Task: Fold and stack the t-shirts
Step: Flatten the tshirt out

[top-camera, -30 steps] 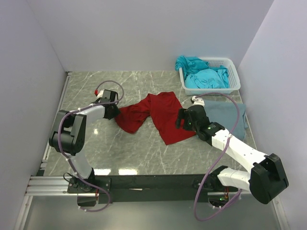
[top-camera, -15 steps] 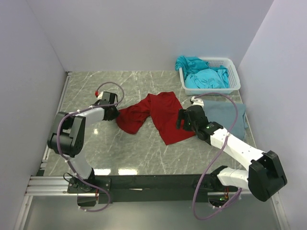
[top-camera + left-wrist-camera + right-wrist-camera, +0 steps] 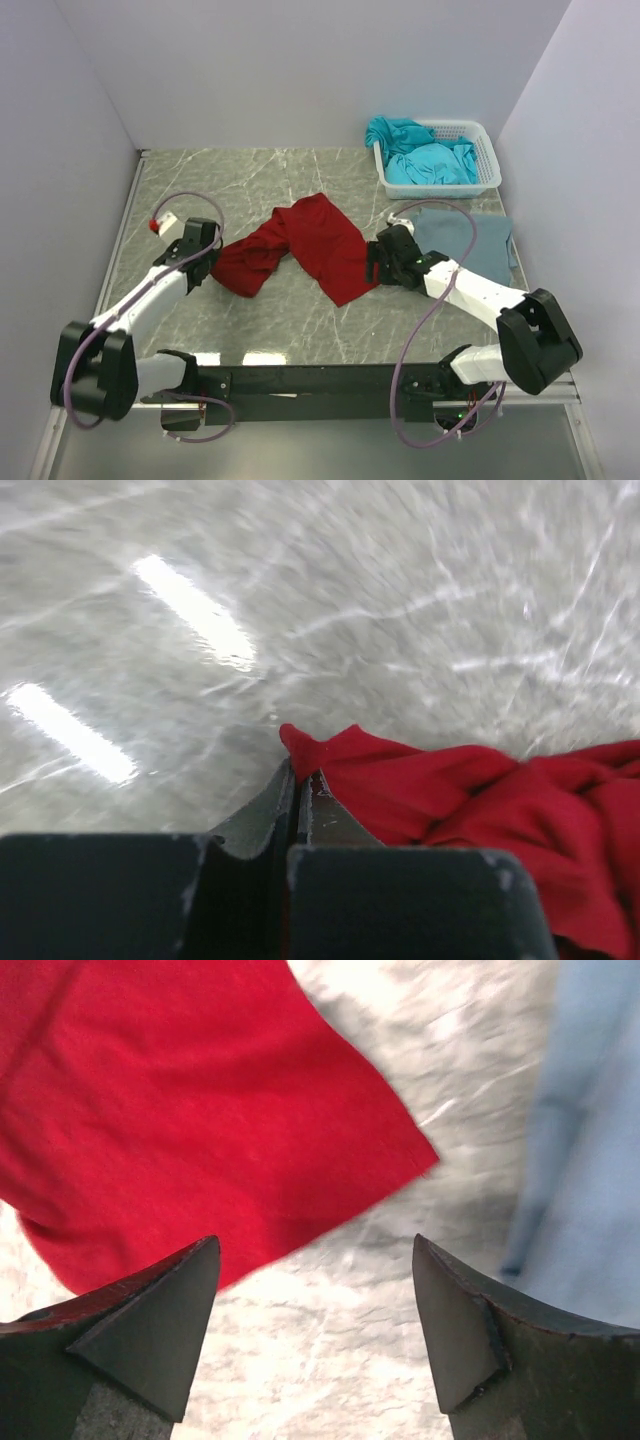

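1. now that my left pincer [image 3: 298, 778] grips the edge of the dark red t-shirt [image 3: 300, 245], the cloth lies dragged leftward on the table [image 3: 260, 180].
2. right pincer [image 3: 315, 1248]: wide, empty, above its other corner.
3. spreading begins.

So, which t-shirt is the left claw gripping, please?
The dark red t-shirt; the grey-blue one lies apart on the right, the turquoise ones in the basket.
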Controlling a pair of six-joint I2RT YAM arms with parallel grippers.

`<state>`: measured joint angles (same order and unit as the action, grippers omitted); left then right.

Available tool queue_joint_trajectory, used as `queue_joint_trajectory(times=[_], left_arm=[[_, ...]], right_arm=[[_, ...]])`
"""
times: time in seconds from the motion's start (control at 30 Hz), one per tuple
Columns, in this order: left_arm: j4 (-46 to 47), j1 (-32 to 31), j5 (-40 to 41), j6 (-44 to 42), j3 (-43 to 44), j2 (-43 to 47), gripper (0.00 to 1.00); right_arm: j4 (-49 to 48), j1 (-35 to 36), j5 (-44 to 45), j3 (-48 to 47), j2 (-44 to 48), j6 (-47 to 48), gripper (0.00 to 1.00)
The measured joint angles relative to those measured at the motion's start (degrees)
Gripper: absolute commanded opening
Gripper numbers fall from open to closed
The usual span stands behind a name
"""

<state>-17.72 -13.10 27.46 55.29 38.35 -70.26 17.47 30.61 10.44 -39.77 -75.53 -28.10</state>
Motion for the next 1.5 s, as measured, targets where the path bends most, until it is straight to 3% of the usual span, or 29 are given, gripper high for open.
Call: queue_joint_trajectory(times=[0.17, 0.47, 0.73, 0.8, 0.97, 1.03, 1.23, 1.5], left_arm=[[-1.31, 0.33, 2.97, 3.19, -3.43, 6.69, 0.01], [-1.88, 0.33, 3.43, 4.63, -4.57, 8.79, 0.01], [-1.92, 0.33, 3.43, 5.46, -4.61, 9.01, 0.01], [-1.97, 0.33, 3.45, 5.57, -4.63, 9.20, 0.01], [-2.67, 0.33, 3.89, 6.05, -4.68, 10.36, 0.01], [-3.02, 0.33, 3.98, 6.12, -4.68, 10.91, 0.01], [-6.08, 0.33, 5.66, 6.47, -0.66, 14.19, 0.01], [-9.35, 0.35, 12.35, 5.86, 10.54, 23.17, 0.01]], right_arm=[[-0.09, 4.44, -2.95, -0.39, -1.81, -0.22, 0.80], [-0.26, 18.45, -4.39, -7.21, -9.55, 3.76, 0.76], [-0.85, 20.85, -3.61, -10.88, -17.92, 3.89, 0.65], [-1.14, 20.90, -3.32, -11.58, -18.53, 3.74, 0.56], [-1.14, 20.90, -1.07, -12.41, -19.76, 3.48, 0.00], [-0.66, 20.87, 0.79, -12.41, -19.71, 2.47, 0.00], [6.08, 18.29, 10.78, -14.08, -13.38, 1.73, 0.00], [7.32, 6.43, 20.39, -22.56, 10.60, 4.31, 0.00]])
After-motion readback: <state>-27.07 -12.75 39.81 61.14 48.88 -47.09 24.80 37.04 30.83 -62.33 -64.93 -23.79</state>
